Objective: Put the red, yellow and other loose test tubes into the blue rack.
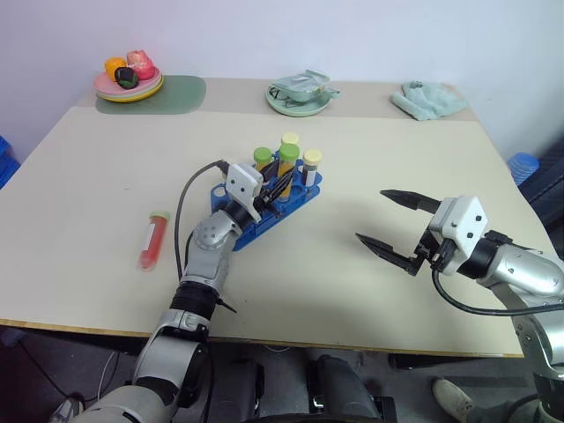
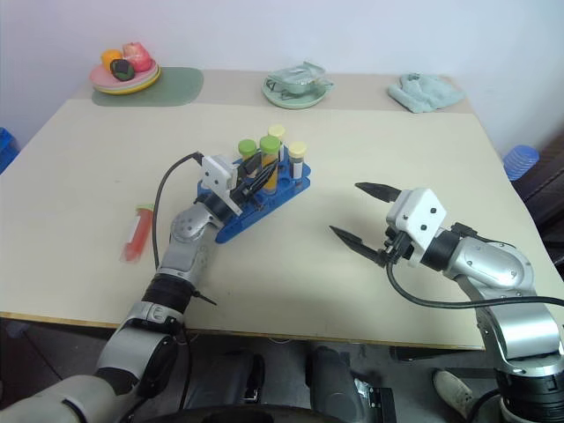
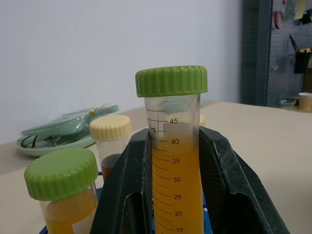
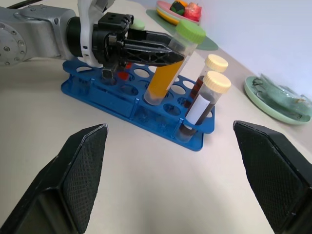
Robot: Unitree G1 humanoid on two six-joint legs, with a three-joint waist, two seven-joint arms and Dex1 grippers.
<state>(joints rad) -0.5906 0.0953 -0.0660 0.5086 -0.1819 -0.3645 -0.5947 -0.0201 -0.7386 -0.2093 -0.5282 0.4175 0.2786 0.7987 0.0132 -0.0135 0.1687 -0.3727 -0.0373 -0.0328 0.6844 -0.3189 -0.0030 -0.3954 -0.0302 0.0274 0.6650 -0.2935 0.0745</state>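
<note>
Beige table point(image 1: 352, 167) against a plain pale wall point(image 1: 264, 35). At far edge: green mat point(image 1: 181, 92) under a plate of toy food point(image 1: 129, 81), a pale green dish point(image 1: 300, 95) holding a clear bag, a crumpled teal cloth point(image 1: 427, 99). Dark pegboard point(image 3: 287, 48) with tools off to one side. Blue stool point(image 1: 523, 166) beside the table.

the two eye views look forward and down from the head over the whole table point(image 1: 370, 176), from a little way off, and share nearly the same scene. the left wrist view sits very close behind the yellow-orange tube point(image 3: 175, 161), facing level across the table. the right wrist view looks low across the table at the blue rack point(image 4: 131, 105) (which the eye views share).
</note>
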